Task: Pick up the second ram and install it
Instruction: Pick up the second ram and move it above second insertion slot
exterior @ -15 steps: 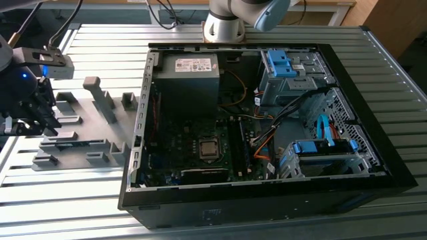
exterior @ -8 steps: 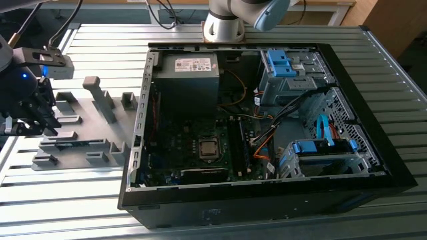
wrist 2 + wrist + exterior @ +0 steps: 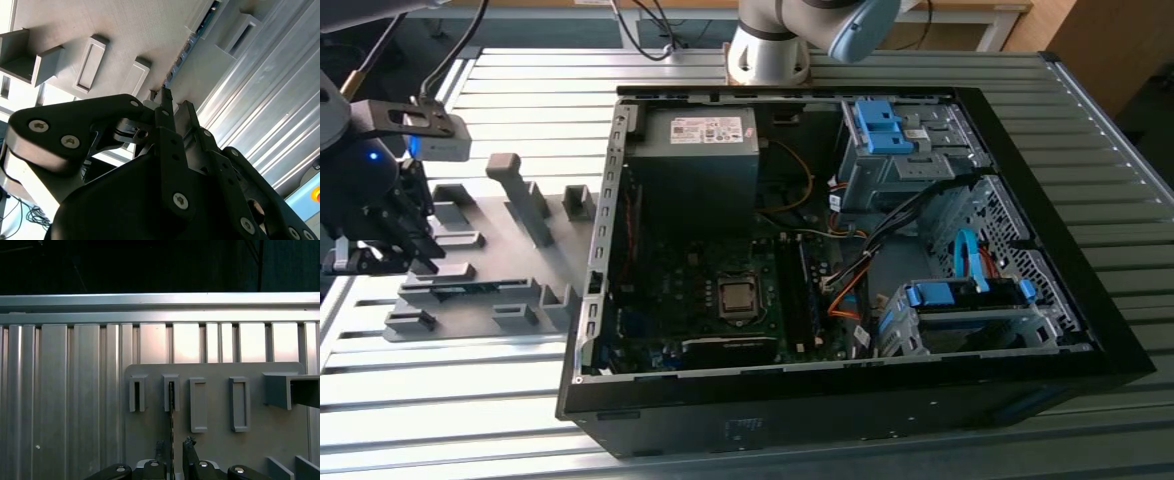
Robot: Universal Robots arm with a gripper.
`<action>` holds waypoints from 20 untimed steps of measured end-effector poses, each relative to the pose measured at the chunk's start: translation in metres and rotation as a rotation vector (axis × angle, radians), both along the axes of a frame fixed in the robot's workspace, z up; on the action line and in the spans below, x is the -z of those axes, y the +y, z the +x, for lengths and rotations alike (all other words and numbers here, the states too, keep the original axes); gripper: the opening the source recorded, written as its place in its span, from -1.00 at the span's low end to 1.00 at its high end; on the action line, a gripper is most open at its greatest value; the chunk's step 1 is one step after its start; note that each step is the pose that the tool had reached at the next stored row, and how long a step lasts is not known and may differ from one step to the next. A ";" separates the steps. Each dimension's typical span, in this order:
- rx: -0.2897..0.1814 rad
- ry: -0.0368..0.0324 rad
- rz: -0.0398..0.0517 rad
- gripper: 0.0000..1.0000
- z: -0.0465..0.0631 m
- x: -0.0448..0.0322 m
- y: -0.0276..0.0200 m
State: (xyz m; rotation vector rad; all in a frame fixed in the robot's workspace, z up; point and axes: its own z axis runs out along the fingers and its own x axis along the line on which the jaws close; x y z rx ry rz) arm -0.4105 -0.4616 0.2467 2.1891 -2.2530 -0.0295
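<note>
In the exterior view the hand [image 3: 422,262] hangs at the nine o'clock side of the scene, low over a grey fixture tray [image 3: 494,215] that lies on the slatted aluminium counter [image 3: 454,400]. The tray sits at nine o'clock from an open black computer case [image 3: 854,405], just beside its side wall. In both wrist views the second ram [image 3: 171,420] [image 3: 187,45] stands on its thin edge in the tray. One end is seated in a small upright slot block [image 3: 171,392], and the near end reaches in between the fingers. The hand [image 3: 174,446] [image 3: 176,104] is spread slightly and straddles that near end. In the first wrist view one finger [image 3: 161,450] is close against the stick, while a narrow gap shows between the stick and the other finger [image 3: 190,447], so nothing is pinched. More empty slot blocks [image 3: 198,405] stand in a row beside the occupied one. Inside the case, a processor socket [image 3: 738,297] sits near the middle of the board, a grey power supply [image 3: 700,130] is at twelve o'clock from it, and blue drive caddies [image 3: 881,125] are toward two o'clock. The arm's base [image 3: 767,50] stands on the counter at twelve o'clock from the case.
</note>
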 end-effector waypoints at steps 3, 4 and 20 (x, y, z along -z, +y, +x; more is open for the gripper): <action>0.000 0.0000 0.0000 -0.46 0.000 0.0017 0.0000; 0.000 0.0000 0.0000 -0.46 0.000 0.0017 0.0000; -0.002 -0.0001 0.0001 -0.19 0.000 0.0055 0.0000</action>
